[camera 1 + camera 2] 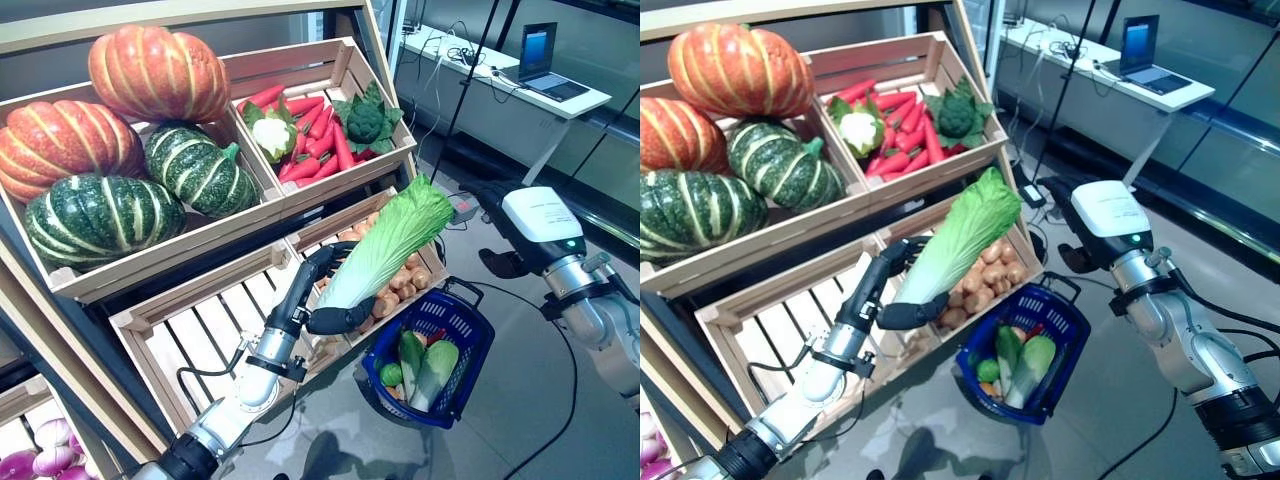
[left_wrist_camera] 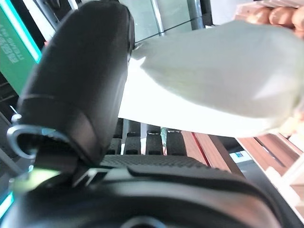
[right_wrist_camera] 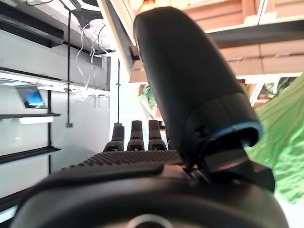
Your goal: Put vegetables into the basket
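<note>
Above crates [image 1: 470, 330], left robot hand [image 1: 330, 300] grips cabbage [image 1: 385, 245] (leafy end up-right).

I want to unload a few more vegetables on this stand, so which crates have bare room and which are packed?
The lower left crate shows bare slats beside the left hand gripping the napa cabbage. Crowded: the pumpkin crate, the carrot crate, the potatoes. The blue basket keeps some room.

Wooden shelf [image 1: 200, 245] carries crates of pumpkins [image 1: 120, 150], carrots [image 1: 315, 135], onions [image 1: 400, 285]; basket [image 1: 460, 330] on floor [image 1: 520, 400]
</note>
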